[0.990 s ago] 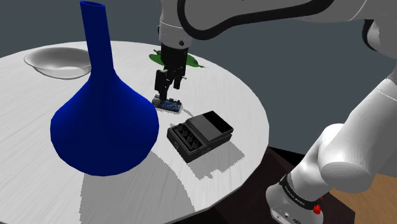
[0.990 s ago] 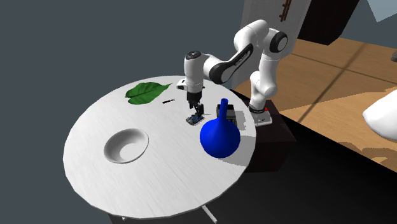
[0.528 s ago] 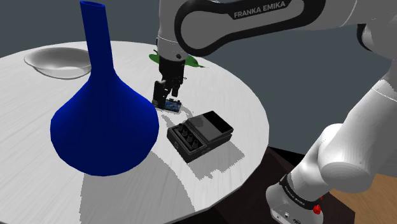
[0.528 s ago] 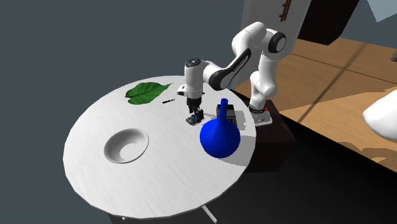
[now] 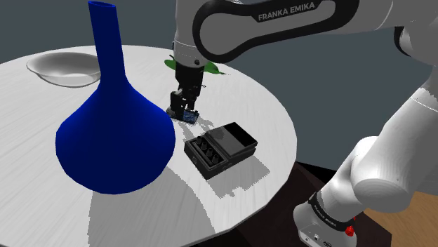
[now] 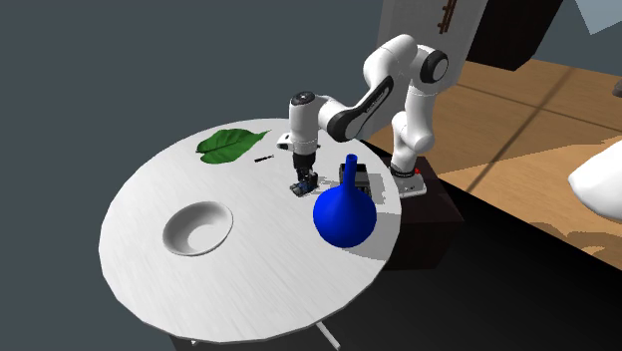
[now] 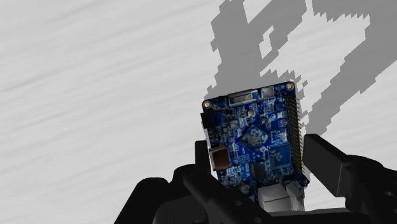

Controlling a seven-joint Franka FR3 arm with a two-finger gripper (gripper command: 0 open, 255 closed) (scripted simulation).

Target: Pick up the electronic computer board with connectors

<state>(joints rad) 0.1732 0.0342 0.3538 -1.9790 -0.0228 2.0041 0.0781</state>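
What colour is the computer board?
The computer board is blue with silver parts; clearest in wrist view.

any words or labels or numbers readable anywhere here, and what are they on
"FRANKA EMIKA": white capitals on the dark band of the arm, read in the shoulder view.
The blue circuit board has tiny marks on its chips and connectors in the wrist view, but they are too small to read.
I can make out no other text, number or sign.
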